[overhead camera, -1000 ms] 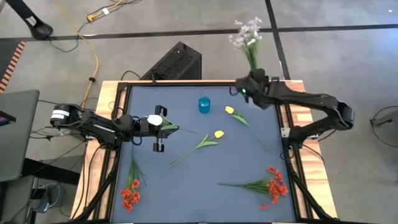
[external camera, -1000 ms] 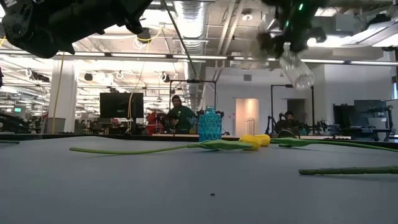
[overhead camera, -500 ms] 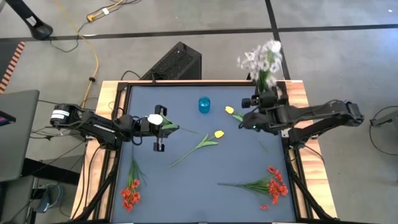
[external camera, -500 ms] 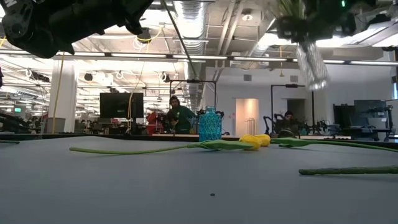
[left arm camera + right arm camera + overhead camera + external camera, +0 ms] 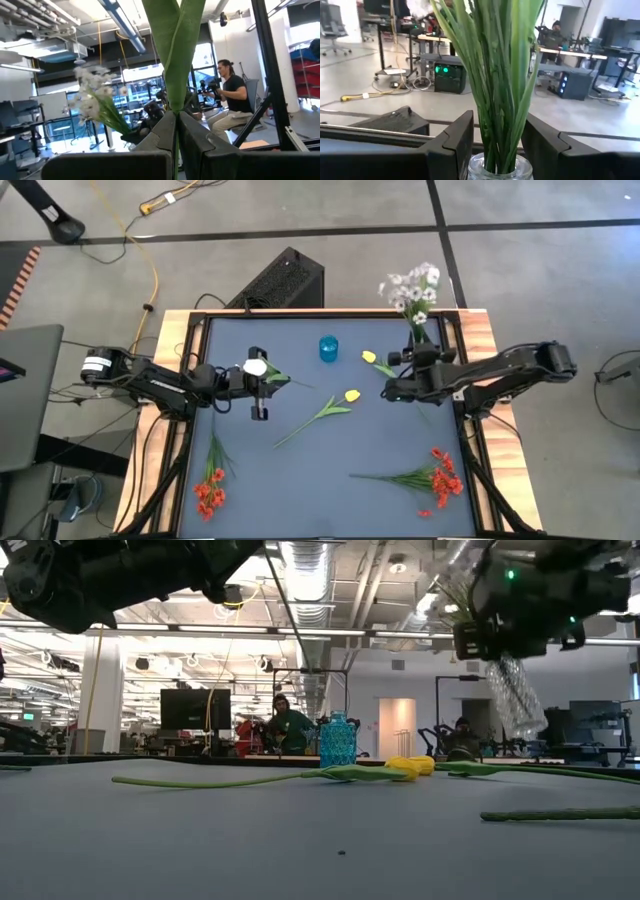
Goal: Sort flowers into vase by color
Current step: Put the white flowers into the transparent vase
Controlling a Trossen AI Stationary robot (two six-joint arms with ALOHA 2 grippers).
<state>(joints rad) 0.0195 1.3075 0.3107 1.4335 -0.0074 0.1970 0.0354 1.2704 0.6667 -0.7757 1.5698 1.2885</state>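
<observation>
Here I see a dark blue-grey table top [image 5: 330, 460] in a pale wooden frame, standing on a grey concrete floor crossed by dark lines. My left gripper [image 5: 262, 380] is over the left half of the mat, clenched on the stem of a white tulip [image 5: 255, 367]; in the left wrist view its green leaves [image 5: 175, 55] rise from between the fingers. My right gripper [image 5: 412, 365] is near the right edge, grasping a clear glass vase [image 5: 515, 690] by the neck, off the mat, with the lilac-white spray [image 5: 412, 285] standing in it.

Lying flat on the mat: two yellow tulips [image 5: 350, 395], one near the middle and one further back, a small blue vase [image 5: 328, 348] upright near the far edge, a red cluster [image 5: 208, 492] at the front left, another red cluster [image 5: 442, 475] at the front right.

Beyond the table the low view shows an open workshop with ceiling strip lights, a dark monitor [image 5: 195, 708], and a seated person [image 5: 285, 725]. A black box [image 5: 285, 280] sits on the floor behind the table.
</observation>
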